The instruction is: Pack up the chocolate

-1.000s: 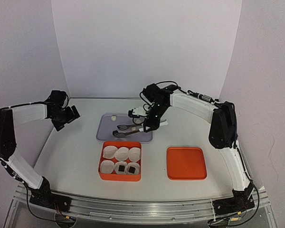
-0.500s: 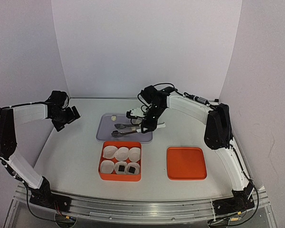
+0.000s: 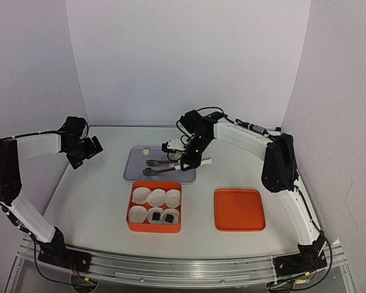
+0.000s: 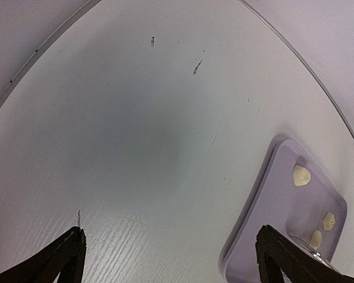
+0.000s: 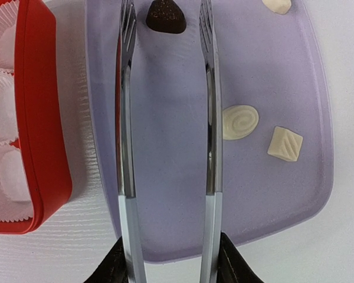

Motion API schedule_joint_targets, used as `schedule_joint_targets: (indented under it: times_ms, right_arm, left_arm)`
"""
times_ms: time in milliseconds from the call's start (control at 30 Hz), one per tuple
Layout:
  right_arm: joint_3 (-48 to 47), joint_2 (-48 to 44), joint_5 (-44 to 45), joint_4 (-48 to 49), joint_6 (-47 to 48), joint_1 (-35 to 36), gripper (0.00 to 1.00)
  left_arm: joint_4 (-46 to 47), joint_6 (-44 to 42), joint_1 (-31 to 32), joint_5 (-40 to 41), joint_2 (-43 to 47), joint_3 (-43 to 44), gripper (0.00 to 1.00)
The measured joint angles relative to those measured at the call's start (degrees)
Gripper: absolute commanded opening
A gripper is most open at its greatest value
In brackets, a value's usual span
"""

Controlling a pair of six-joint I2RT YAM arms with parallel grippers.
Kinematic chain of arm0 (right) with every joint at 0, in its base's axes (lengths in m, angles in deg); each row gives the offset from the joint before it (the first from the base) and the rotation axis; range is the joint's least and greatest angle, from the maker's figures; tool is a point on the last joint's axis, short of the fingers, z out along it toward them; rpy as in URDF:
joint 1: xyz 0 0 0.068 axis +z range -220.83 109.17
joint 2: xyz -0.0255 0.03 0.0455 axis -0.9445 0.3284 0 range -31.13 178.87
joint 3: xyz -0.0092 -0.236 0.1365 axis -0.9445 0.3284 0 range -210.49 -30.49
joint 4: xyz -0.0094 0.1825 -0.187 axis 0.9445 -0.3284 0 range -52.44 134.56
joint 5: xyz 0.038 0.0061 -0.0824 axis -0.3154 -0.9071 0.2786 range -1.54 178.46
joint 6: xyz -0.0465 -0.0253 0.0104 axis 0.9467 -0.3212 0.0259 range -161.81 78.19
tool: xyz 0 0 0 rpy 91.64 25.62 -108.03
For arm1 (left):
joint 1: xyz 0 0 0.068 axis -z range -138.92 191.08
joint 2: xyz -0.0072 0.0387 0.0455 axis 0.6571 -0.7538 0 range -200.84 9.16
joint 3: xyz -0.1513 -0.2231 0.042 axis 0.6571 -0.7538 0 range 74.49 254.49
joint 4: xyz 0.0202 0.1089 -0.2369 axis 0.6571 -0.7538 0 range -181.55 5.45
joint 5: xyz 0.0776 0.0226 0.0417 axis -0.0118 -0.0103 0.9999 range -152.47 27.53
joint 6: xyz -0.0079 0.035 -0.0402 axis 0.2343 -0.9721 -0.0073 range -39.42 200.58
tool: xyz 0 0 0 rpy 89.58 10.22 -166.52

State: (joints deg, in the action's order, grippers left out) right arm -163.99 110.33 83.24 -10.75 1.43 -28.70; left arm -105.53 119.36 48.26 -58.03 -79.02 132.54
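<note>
Gripping the tongs, the R claw had their tips either side of a dark choc ahead on the tray; squeezing off-centre could've flicked it away. L claw gaped, idle.

The top camera looked down from 6 o'clock over the whole table. Both wrist cameras looked down from nearer, sharing the purple tray.
</note>
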Motion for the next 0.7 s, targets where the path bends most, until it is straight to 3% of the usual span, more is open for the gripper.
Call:
schedule_joint_targets:
  times_ms: [433, 700]
  right_arm:
    - [-1.63, 1.61, -0.02, 0.02, -0.33, 0.0, 0.37]
    - [-1.85, 2.15, -0.02, 0.05, -0.61, 0.0, 0.26]
  left_arm:
    - [-0.01, 0.27, 0.0, 0.0, 0.02, -0.01, 1.0]
    - [-0.01, 0.27, 0.0, 0.02, 0.02, 0.0, 1.0]
